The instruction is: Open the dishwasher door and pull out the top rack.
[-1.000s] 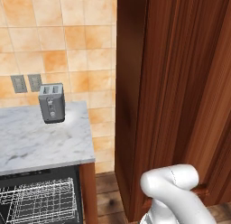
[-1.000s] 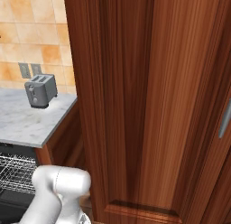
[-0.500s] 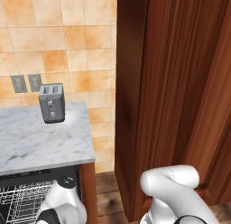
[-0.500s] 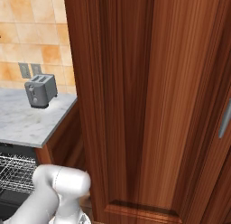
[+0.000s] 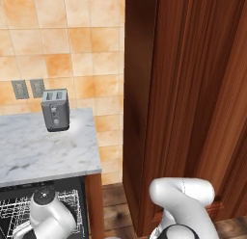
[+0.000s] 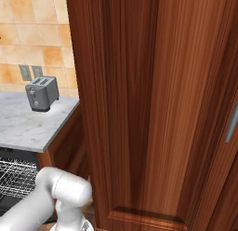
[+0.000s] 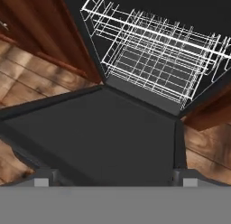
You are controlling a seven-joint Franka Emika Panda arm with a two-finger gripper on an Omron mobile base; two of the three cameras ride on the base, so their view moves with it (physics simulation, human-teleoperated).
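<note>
The hand (image 7: 115, 179) is wide open and holds nothing. Its two light grey fingertips (image 7: 43, 179) poke up far apart at the bottom of the hand view. Just past them lies the dishwasher door (image 7: 97, 133). It is a big flat black panel, and it is folded all the way down, so it lies flat over the wooden floor (image 7: 31, 76). The hand hangs above it and does not touch it.

Behind the door is the dark inside of the dishwasher. The top rack (image 7: 155, 56) sits there, a white wire basket with thin spikes standing up. It is still inside the opening, behind the back edge of the door.

In the left base view the white arm (image 5: 48, 216) reaches down in front of the white wires (image 5: 14, 214). Above them is the grey marble worktop (image 5: 43, 153). A small grey toaster (image 5: 55, 110) stands on the worktop by the tiled wall (image 5: 72, 45). Two grey wall sockets (image 5: 28, 88) are just beside it. To the right stands a tall brown wooden cabinet (image 5: 188, 98).
</note>
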